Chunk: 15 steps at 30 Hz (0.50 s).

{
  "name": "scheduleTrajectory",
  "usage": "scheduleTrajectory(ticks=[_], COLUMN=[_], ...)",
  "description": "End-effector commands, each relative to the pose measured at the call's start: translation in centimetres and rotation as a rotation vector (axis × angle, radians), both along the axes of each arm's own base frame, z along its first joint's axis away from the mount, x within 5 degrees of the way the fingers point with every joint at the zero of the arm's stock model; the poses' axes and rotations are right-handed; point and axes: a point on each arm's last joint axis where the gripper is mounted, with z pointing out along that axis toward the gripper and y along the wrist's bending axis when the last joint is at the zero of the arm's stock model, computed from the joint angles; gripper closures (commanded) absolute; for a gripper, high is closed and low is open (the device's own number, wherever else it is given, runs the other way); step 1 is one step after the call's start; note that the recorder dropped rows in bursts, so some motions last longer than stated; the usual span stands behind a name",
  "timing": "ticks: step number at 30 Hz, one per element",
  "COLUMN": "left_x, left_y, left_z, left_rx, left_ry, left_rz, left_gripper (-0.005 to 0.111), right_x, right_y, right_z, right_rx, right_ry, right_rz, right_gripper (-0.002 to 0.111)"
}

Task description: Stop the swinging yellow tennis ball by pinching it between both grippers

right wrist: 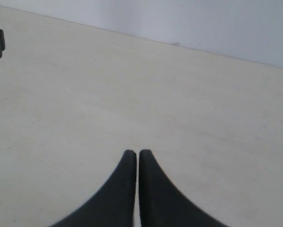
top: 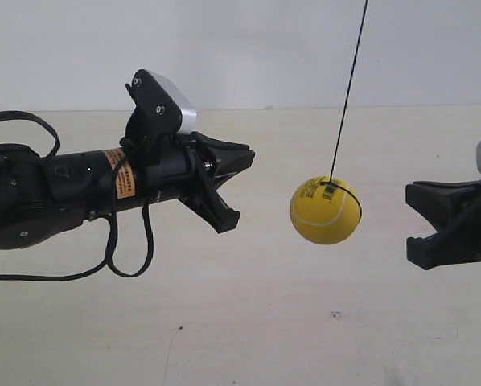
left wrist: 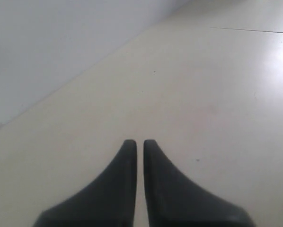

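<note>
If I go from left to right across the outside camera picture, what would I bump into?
Black arm with the orange label → its gripper → yellow tennis ball → the other gripper, poking in from the right edge.

From my station the table (top: 248,322) reads as a pale cream, matt surface. A small dark speck (top: 335,314) lies on it near the front, with a faint curved mark (top: 170,350) off to one side. My left wrist view shows a thin seam line (left wrist: 250,30) crossing it.
</note>
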Motion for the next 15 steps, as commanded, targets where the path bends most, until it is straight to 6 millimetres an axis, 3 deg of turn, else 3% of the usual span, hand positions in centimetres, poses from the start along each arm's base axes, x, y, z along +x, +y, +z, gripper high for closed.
scheduleTrajectory(ticks=[1,7,11,15], left_x=[-0.1,-0.7,-2.2,-3.5], left_y=[0.5,0.5,-0.5,-1.1], left_z=[1.5,1.8,2.0,2.3], left_rx=[0.017,0.059,0.047,-0.011], left_ry=[-0.021,-0.013,-0.037,-0.020], left_rz=[0.034,-0.012,-0.224,-0.379], left_gripper=[0.102,0.102,0.102,0.102], right_x=[0.0,-1.2,-1.8,-1.8], right_y=[0.0,0.4,1.2,1.2], right_z=[0.2,1.9,2.2,2.2], right_rx=[-0.005,-0.015,-0.038,-0.034], right_ry=[-0.012,-0.098,-0.154,-0.147], right_rz=[-0.002,0.078,0.195,0.196], right_gripper=[0.108,0.108,0.108,0.108])
